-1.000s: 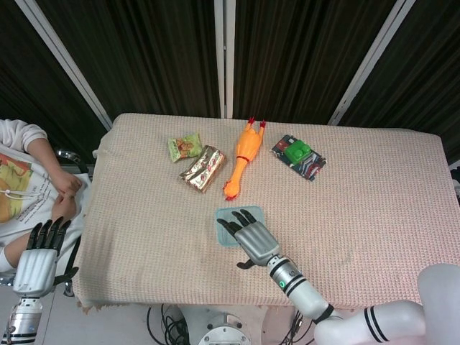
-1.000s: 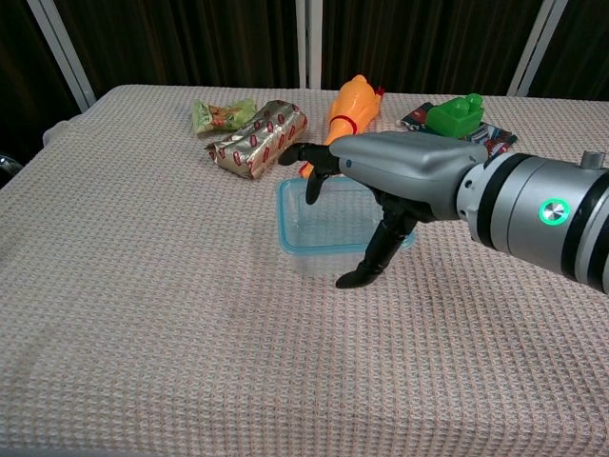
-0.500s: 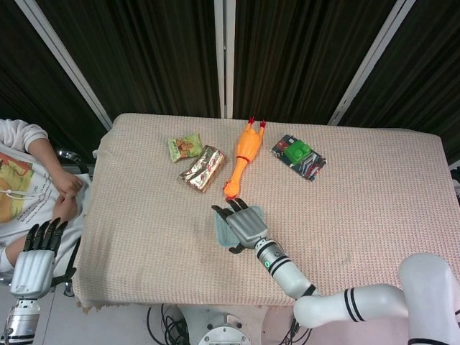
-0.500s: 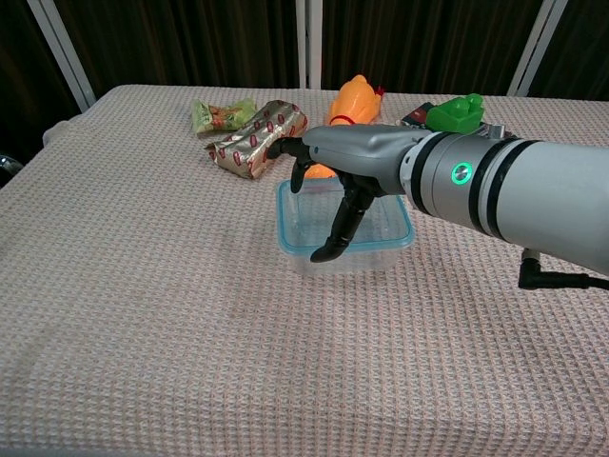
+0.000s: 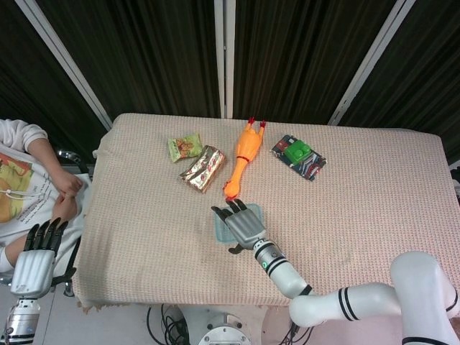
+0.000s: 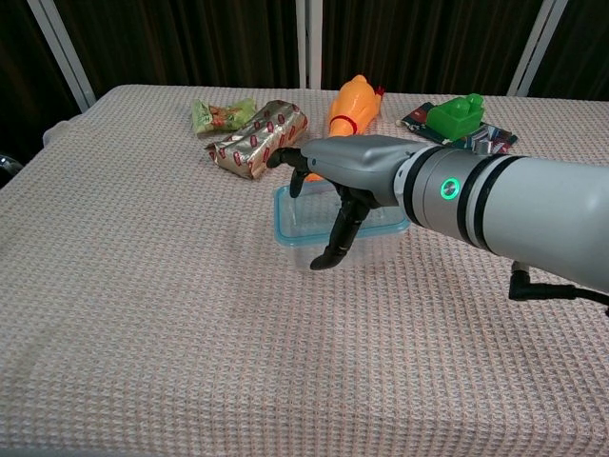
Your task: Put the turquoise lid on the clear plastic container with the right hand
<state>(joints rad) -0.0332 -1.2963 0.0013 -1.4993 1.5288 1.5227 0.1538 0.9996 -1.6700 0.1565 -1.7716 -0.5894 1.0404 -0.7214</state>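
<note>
The bench (image 5: 374, 194), covered in a pinkish waffle-weave cloth, carries everything, and the clear plastic container (image 6: 314, 249) near its front middle is the landmark for the rest. The right hand (image 6: 347, 171) lies spread over the container, palm down, fingers (image 6: 336, 246) apart, one dark fingertip hanging past the container's near wall and the others reaching over its far rim; it presses or rests on top and holds nothing that can be made out. The turquoise lid (image 6: 287, 224) shows only as a blue-green band round the container's rim, so it appears to sit on the container already, though the hand hides whether every edge is down. Judging from this, the step in hand is the seating of the lid, late in the task; the next move calls for an even downward push on the corners, then a straight lift clear so the light tub is not dragged along. Beyond the container lie a rubber chicken (image 5: 242, 159), to its left a foil snack pack (image 5: 203, 168) and a green snack bag (image 5: 185, 146), and off to the right a green toy on a dark packet (image 5: 297, 156). The left hand (image 5: 36, 257) hangs well off the container's left, beside the bench edge, fingers straight and apart, holding nothing.
</note>
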